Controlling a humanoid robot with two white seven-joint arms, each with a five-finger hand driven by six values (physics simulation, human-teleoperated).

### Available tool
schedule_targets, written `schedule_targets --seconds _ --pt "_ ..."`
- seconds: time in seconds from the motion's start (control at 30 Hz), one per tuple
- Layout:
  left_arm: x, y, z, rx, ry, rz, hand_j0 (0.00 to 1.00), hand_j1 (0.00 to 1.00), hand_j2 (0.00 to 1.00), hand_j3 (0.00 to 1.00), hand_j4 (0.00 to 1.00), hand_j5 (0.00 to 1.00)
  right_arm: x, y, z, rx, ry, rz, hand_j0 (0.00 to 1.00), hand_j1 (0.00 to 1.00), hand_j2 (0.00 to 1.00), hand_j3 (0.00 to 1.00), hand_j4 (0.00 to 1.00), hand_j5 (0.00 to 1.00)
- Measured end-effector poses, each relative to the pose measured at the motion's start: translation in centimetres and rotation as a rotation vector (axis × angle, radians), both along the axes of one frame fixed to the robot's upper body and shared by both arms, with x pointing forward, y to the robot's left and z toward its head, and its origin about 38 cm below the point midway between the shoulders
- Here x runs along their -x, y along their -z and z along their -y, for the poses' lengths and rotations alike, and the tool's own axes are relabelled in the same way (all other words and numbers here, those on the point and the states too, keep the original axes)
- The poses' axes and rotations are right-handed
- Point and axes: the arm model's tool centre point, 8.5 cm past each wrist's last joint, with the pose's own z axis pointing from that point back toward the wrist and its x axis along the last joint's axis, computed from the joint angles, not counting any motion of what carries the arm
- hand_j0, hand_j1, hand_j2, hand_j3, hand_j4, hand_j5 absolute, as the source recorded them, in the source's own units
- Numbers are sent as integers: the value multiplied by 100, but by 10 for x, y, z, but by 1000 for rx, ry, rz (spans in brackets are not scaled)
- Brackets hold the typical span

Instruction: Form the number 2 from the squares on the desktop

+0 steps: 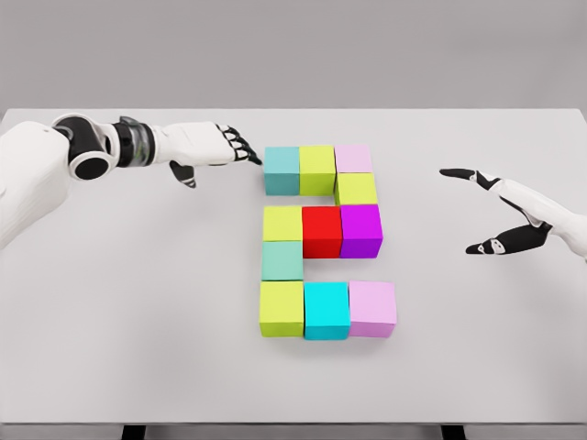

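Note:
Coloured cubes lie on the white table in the shape of a 2. The top row is a teal cube, a yellow-green cube and a pale pink cube. Below the pink one sits a yellow-green cube. The middle row holds a yellow-green cube, a red cube and a purple cube. A mint cube links down to the bottom row: yellow-green cube, cyan cube, pink cube. My left hand is open, its fingertips just left of the teal cube. My right hand hovers open, right of the purple cube.
The table's front edge runs along the bottom of the view. A plain grey wall stands behind the table.

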Motion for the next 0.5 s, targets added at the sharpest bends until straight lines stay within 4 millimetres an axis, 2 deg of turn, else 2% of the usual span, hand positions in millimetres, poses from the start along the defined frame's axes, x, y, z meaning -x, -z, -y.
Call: schedule_targets --seconds 0.07,0.13,0.27,0.4,0.5 --pt "-2 -5 -4 1 -8 9 100 100 100 100 100 100 0 1 0 -2 2 -1 100 100 100 100 100 100" --pt "-2 -10 -22 2 -38 14 100 100 100 100 100 100 0 2 0 -2 4 -3 100 100 100 100 100 100" --pt "0 -25 -75 12 -130 30 100 100 100 100 100 100 0 2 0 -3 5 -4 100 100 100 100 100 100" --pt "11 -32 -135 -23 -224 35 100 100 100 100 100 100 -1 3 -1 -8 4 -4 100 100 100 100 100 100" --pt "19 -32 -162 -47 -269 30 100 100 100 100 100 100 3 10 -2 -15 8 -19 100 100 100 100 100 100"
